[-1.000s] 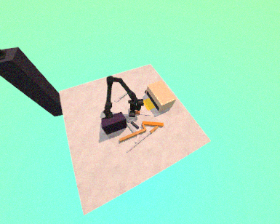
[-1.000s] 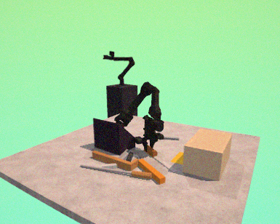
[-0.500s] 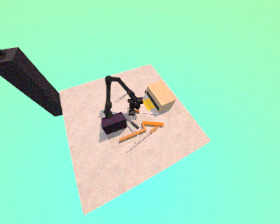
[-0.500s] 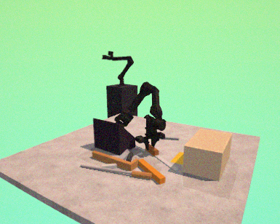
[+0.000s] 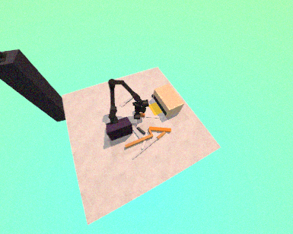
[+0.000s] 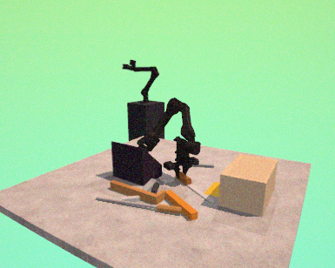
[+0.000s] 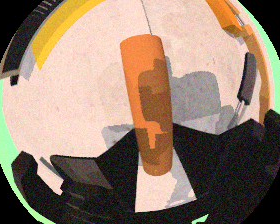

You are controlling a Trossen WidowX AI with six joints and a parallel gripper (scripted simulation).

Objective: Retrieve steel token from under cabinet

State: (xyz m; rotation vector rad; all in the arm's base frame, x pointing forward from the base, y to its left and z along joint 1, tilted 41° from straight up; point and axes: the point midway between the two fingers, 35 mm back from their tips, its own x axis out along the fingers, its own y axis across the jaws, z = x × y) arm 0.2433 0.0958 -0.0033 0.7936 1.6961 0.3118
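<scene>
My gripper (image 5: pixel 139 115) (image 6: pixel 180 173) (image 7: pixel 152 129) points down, shut on the orange handle (image 5: pixel 142 115) (image 6: pixel 185 178) (image 7: pixel 143 65) of a thin-rod tool, low over the table. Its thin grey rod (image 5: pixel 152 117) (image 6: pixel 198 190) (image 7: pixel 147 17) runs toward the near front corner of the cabinet (image 5: pixel 168 99) (image 6: pixel 242 187); whether its tip touches or passes under anything cannot be told. The yellow marked area (image 5: pixel 155 109) (image 6: pixel 213 189) (image 7: pixel 53 37) lies in front of the cabinet, to one side of the rod. The cabinet's dark slotted front shows at the wrist view's upper left. The steel token cannot be made out.
Orange bars (image 5: pixel 138 141) (image 6: pixel 134 191) lie beside the arm's dark base box (image 5: pixel 119 130) (image 6: pixel 130 163). Another orange-handled rod tool (image 5: pixel 162 135) (image 6: pixel 169 209) lies by them. A dark-handled piece (image 5: pixel 141 131) (image 6: pixel 155 187) (image 7: pixel 247 80) lies nearer. A grey rod (image 5: pixel 126 102) (image 6: pixel 204 165) lies beyond the gripper.
</scene>
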